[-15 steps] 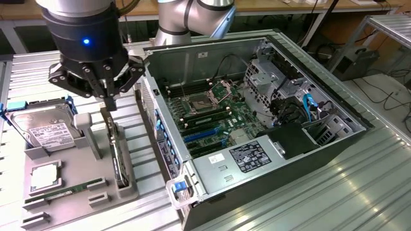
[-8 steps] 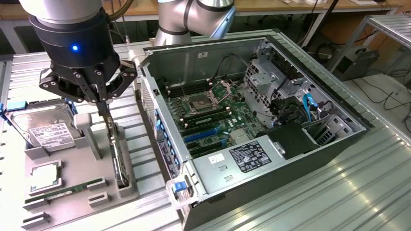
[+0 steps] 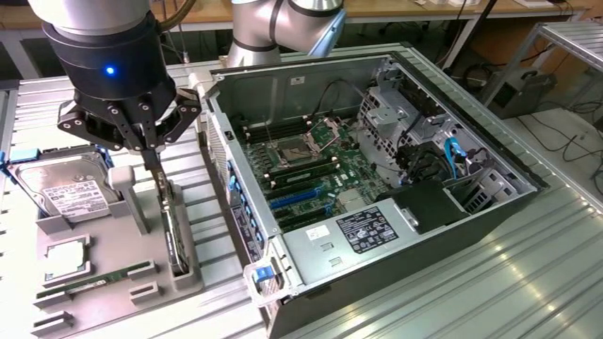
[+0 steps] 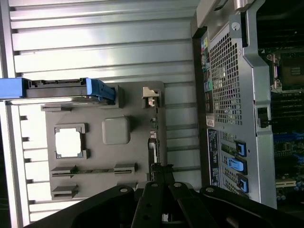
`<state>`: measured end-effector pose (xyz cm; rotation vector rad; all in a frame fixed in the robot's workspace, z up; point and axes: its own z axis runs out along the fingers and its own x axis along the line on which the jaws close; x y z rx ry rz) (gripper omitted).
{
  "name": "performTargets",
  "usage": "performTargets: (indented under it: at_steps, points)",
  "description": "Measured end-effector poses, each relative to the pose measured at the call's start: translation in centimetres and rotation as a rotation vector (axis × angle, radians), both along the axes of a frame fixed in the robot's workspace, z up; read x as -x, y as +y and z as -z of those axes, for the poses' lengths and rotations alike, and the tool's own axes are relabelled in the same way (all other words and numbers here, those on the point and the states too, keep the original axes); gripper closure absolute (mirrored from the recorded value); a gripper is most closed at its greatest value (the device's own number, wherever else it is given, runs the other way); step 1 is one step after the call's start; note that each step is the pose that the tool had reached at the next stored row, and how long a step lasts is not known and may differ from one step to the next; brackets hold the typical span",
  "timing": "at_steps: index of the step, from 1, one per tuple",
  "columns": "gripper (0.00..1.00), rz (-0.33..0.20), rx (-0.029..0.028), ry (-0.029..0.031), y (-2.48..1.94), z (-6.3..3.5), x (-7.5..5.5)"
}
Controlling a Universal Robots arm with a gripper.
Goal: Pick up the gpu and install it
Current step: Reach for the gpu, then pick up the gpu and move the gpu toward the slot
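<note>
The gpu (image 3: pixel 174 236) stands on edge in a slot of the grey fixture tray (image 3: pixel 118 244), a thin dark card running toward the tray's front. My gripper (image 3: pixel 154 175) hangs straight over its far end, its two thin fingers drawn together on the card's top edge. The wrist view looks down along the card's edge (image 4: pixel 153 142), with its silver bracket (image 4: pixel 149 95) at the far end and my gripper (image 4: pixel 159 175) closed at the near end. The card still sits in its slot.
The open computer case (image 3: pixel 527 180) lies to the exterior view's right, showing its motherboard (image 3: pixel 315 173) and blue expansion slots (image 3: pixel 294 199). On the tray are a hard drive (image 3: pixel 66 189), a CPU (image 3: pixel 64 258) and a green memory stick (image 3: pixel 94 277).
</note>
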<state>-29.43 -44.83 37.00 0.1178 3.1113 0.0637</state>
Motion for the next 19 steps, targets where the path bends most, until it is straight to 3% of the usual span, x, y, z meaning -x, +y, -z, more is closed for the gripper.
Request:
performTargets:
  at_steps: [14, 16, 19]
  points:
    - [0.89, 0.0, 0.0, 0.0, 0.0, 0.0, 0.0]
    - [0.83, 0.0, 0.0, 0.0, 0.0, 0.0, 0.0]
    - [0.58, 0.0, 0.0, 0.0, 0.0, 0.0, 0.0]
